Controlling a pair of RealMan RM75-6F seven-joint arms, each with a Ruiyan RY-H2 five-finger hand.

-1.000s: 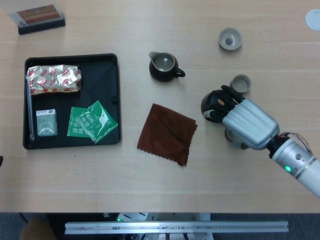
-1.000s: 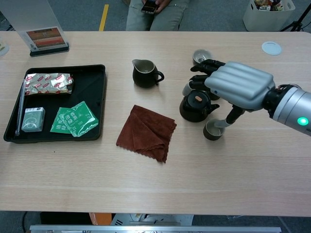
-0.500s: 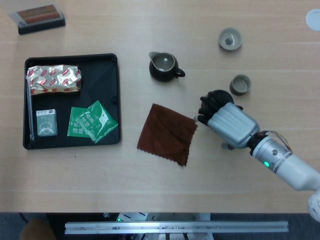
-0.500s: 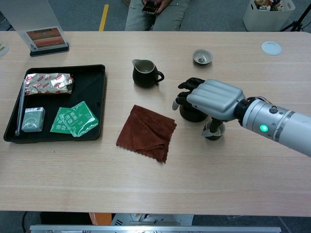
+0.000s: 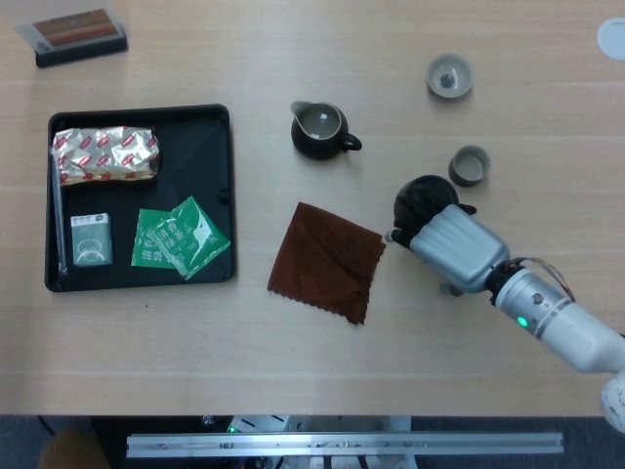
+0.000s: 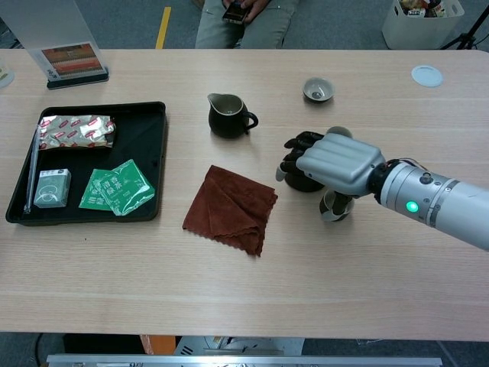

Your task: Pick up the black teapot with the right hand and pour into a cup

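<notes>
The silver right hand (image 5: 447, 244) lies over the round black ceramic teapot (image 5: 418, 200), right of centre on the pale wooden table (image 5: 244, 322), dark fingers (image 6: 296, 158) curled onto it; whether they truly grip it, I cannot tell; a rust-brown folded cloth (image 5: 327, 259) lies just left; a grey cup (image 5: 470, 165) stands beyond, another (image 5: 449, 75) farther off.
</notes>
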